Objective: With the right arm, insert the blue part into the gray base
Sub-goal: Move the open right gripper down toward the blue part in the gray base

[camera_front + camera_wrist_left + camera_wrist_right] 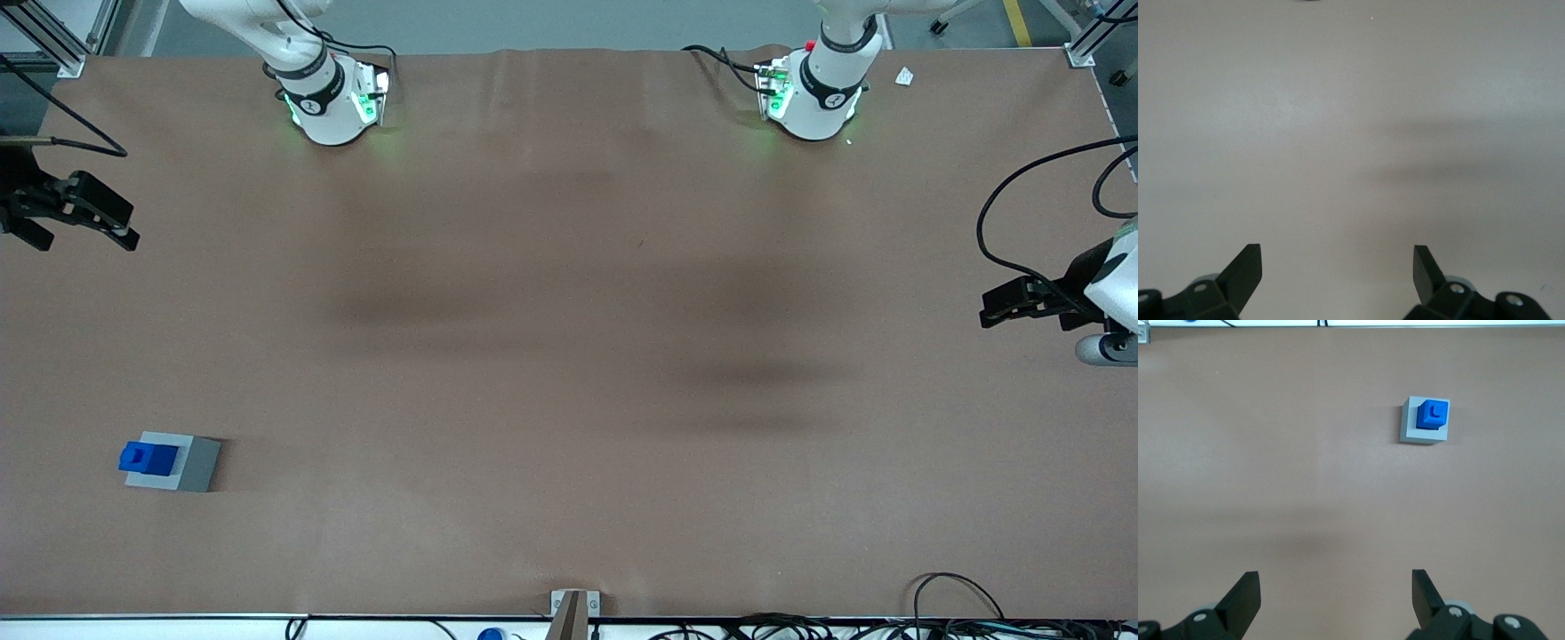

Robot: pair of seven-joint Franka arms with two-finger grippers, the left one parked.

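I see the blue part (pixel 147 456) seated in the gray base (pixel 175 462) at the lower left of the front frame. My gripper (pixel 84 216) hangs at the left edge, fingers (pixel 1245 595) spread, holding nothing, well apart from both.

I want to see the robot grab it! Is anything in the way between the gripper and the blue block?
Nothing visible. The open gripper hangs over bare table, and the blue block already sits in the gray block.
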